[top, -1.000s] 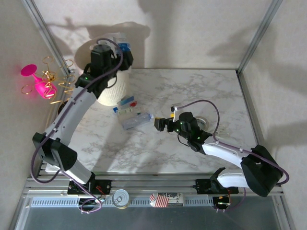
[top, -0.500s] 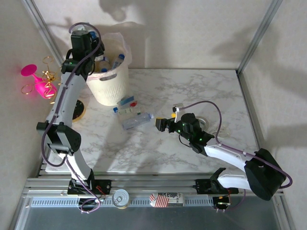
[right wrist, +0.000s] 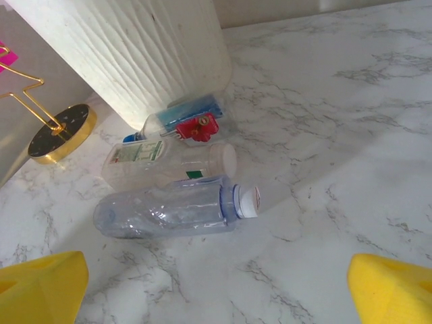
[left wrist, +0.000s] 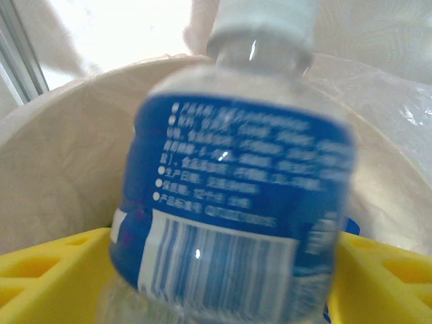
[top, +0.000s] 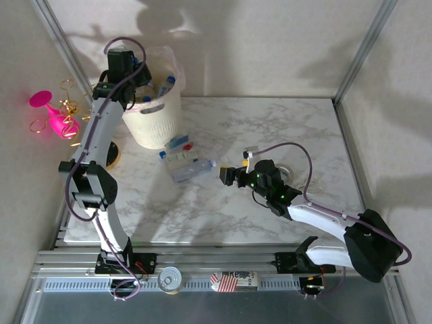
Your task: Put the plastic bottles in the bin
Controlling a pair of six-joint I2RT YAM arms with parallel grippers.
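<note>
Blue-labelled clear bottle (left wrist: 236, 196), ribbed cream bin (top: 158, 128), grey-veined white marble table (top: 283, 128), pink glass (top: 64, 125)

Fixed view overhead, left wrist close over bin (left wrist: 47, 175), right wrist low, facing same bin

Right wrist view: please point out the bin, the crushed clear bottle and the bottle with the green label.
bin (right wrist: 135, 47), right wrist view, on its ribbed side wall.
crushed clear bottle (right wrist: 165, 209), right wrist view, middle of its body.
bottle with the green label (right wrist: 172, 160), right wrist view, middle of its body.
</note>
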